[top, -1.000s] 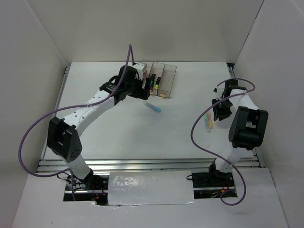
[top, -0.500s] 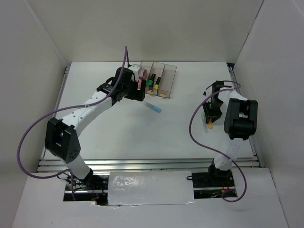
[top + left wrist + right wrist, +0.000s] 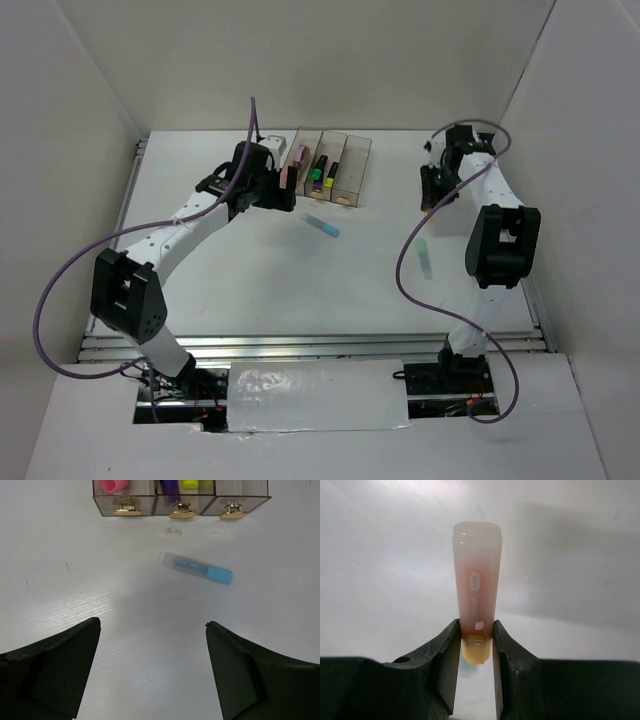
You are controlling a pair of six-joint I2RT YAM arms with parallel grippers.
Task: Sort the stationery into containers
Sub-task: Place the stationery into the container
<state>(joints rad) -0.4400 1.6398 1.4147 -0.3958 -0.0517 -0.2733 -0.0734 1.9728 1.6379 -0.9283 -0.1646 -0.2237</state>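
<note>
The containers (image 3: 352,160), three smoky bins joined side by side, stand at the back centre. Pink, green and yellow highlighters lie inside; the pink and yellow caps show at the top of the left wrist view above the front wall (image 3: 182,502). A light blue highlighter (image 3: 323,226) (image 3: 196,568) lies on the table just in front of the bins. My left gripper (image 3: 283,192) (image 3: 152,622) hovers left of the bins, open and empty. My right gripper (image 3: 432,195) (image 3: 476,630) is raised at the back right, shut on a peach highlighter (image 3: 477,580). A mint highlighter (image 3: 427,258) lies on the table nearer than it.
White walls close in the table on the left, back and right. A metal rail (image 3: 300,345) runs along the near edge. Purple cables loop off both arms. The bins carry gold handles (image 3: 182,514) on their front faces.
My right gripper closed on the peach highlighter beside the mint one, lifted it and carried it towards the back. My left gripper opened wider and drew back left from the bins.
</note>
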